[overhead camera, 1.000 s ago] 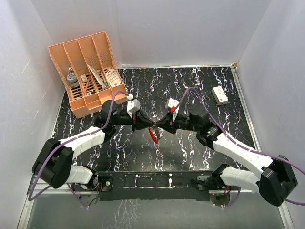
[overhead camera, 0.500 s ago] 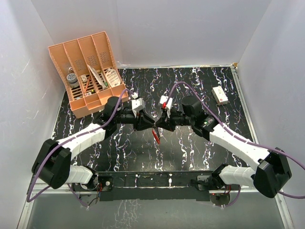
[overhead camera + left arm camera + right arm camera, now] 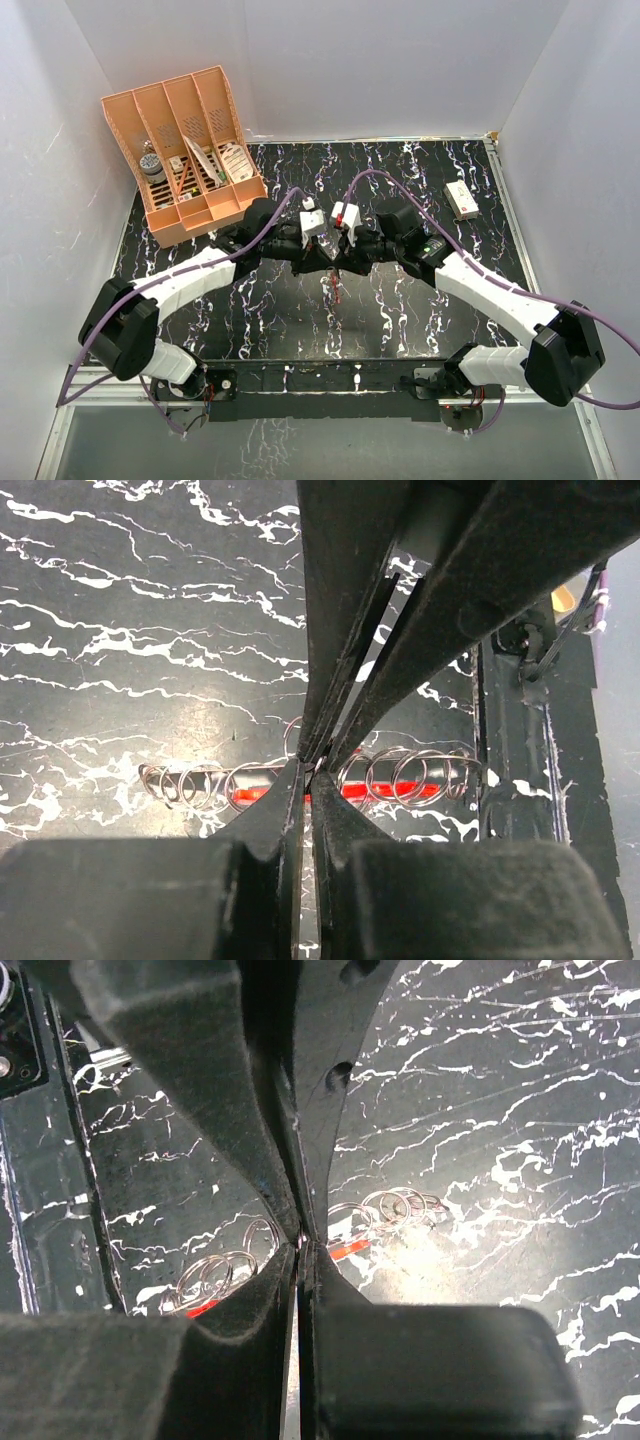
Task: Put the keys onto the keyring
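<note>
Left gripper (image 3: 306,780) and right gripper (image 3: 298,1250) are clenched tip to tip above the red-crescent wire keyring (image 3: 331,285), mid-tabletop (image 3: 400,310). What they pinch I cannot tell. Tips should line up exactly and the threading go slowly.

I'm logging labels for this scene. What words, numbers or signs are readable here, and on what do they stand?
No text can be read in any view.
On the white card in the orange organizer: dark print, too small to read.
On the small white box: a red mark, no legible letters.
Both wrist views: no text at all.
</note>
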Robot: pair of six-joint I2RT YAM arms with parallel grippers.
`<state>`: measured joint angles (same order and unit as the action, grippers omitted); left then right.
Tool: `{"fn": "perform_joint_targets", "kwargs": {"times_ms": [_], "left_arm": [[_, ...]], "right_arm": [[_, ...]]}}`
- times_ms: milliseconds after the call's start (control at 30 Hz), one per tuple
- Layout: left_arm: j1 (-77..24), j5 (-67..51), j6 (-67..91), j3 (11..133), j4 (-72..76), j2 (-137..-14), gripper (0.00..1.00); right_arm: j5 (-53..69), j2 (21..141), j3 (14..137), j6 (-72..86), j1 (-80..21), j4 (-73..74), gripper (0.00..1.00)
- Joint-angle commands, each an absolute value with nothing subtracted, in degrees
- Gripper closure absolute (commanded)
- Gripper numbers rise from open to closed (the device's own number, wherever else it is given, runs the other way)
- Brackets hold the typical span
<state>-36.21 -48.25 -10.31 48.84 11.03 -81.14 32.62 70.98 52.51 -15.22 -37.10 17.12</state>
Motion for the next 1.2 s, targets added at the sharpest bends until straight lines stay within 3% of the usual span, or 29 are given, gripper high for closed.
{"fn": "perform_joint_targets", "kwargs": {"times_ms": [0,67,167,233,767,1167], "left_arm": [[-38.27,-44.18,-12.28,51.03,10.31,-81.11,1.0],[-38.32,-43.23,-10.66,48.21,15.28,-79.2,1.0],[-38.32,-41.31,-6.92,42.5,25.61,-75.77,1.0],[-38.34,-40.14,-4.23,40.05,31.45,-74.39,1.0],[-37.97,-35.47,2.01,33.09,54.32,-69.79,1.0],[-36.35,-35.5,12.57,29.72,74.96,-74.33,1.0]], "right_arm": [[33.82,69.06,56.47,-13.34,-38.19,10.37,0.98],[29.54,66.59,53.51,-10.55,-38.23,6.01,0.75],[24.71,61.92,49.16,-7.74,-38.08,-0.65,0.61],[22.52,59.34,46.98,-6.05,-37.94,-3.92,0.57],[11.58,55.64,38.47,1.93,-36.69,-11.47,0.57],[10.56,53.3,36.8,2.12,-36.51,-12.12,0.57]]}}
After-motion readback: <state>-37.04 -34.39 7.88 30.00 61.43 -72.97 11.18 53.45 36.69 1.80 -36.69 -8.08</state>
